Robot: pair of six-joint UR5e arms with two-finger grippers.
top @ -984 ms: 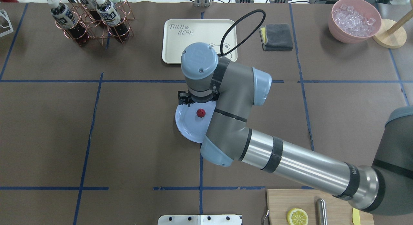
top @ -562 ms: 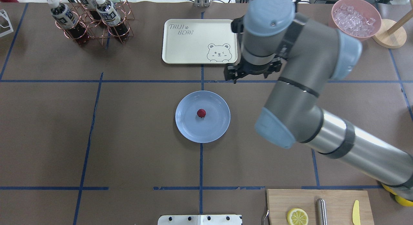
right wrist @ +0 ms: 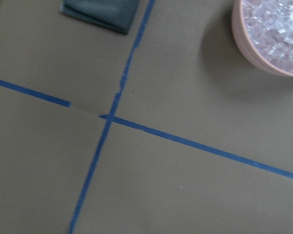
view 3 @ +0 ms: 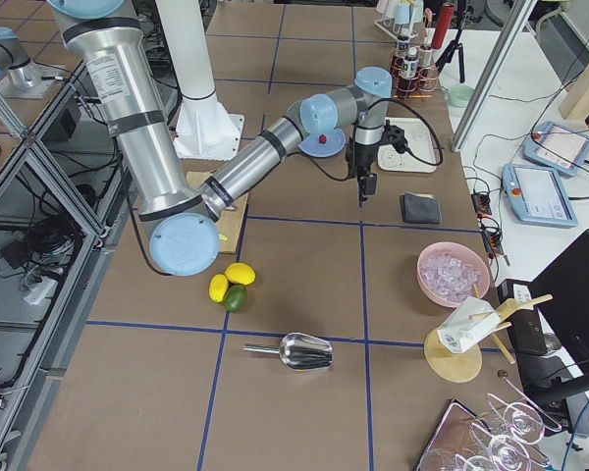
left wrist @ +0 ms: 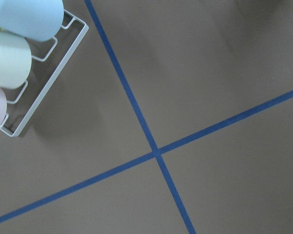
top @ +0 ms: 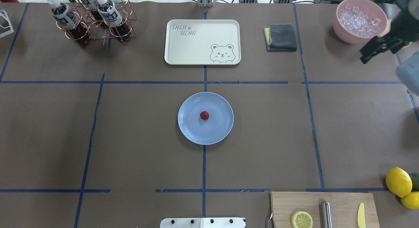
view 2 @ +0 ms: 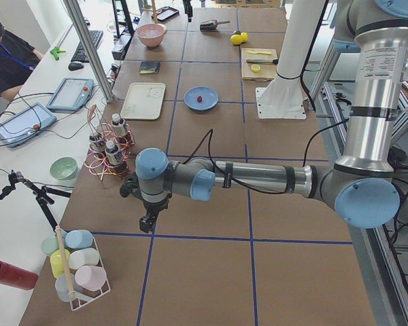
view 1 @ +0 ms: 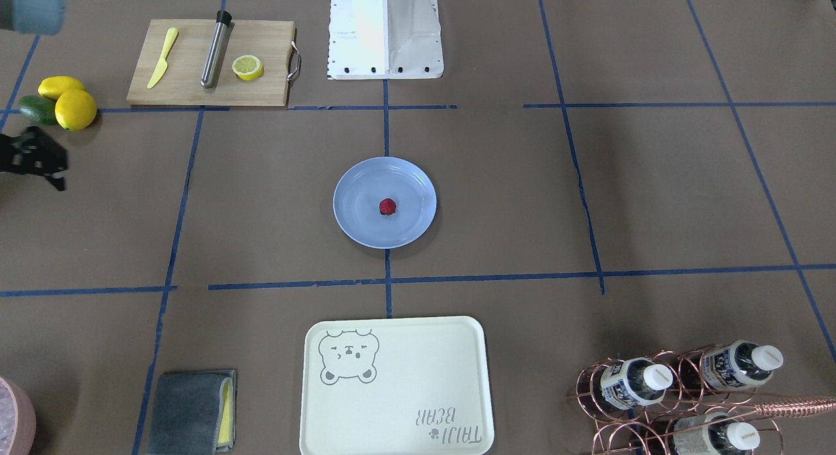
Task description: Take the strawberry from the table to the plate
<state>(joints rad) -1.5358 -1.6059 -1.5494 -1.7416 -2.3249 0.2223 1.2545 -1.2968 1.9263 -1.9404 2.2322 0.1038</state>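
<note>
Running along the bottom edge of the overhead view, the wooden cutting board (top: 340, 205) is cropped by the frame, and so are the lemon half (top: 301, 219), metal rod (top: 326, 215) and yellow knife (top: 360, 215) lying on it. At the lower right edge two lemons (top: 398, 181) hide most of a green lime (top: 415, 181). In the middle of the frame the strawberry (top: 204, 115) lies near the centre of the plate (top: 193, 131), touched by no pincer; its dark end is too small to make out well. The plate sits on the brown tabletop (top: 131, 130), over a blue tape line. Farther up lie the bear-print tray (top: 196, 48) and a grey cloth (top: 282, 37) covering something yellow of which only a strip shows. At upper left a copper wire rack (top: 95, 30) of bottles is cut by the top edge. At upper right the right pincer (top: 373, 51) is a dark blur just beside the pink bowl (top: 340, 30) of ice, and the front-facing view catches only part of it at its left edge. I cannot tell how far apart its jaws stand, and nothing can be made out in them. The left pincer (view 2: 147, 221) shows only in the exterior left view, small, pointing down over the tabletop near a rack of cups (view 2: 78, 261); how wide its jaws are cannot be told.
</note>
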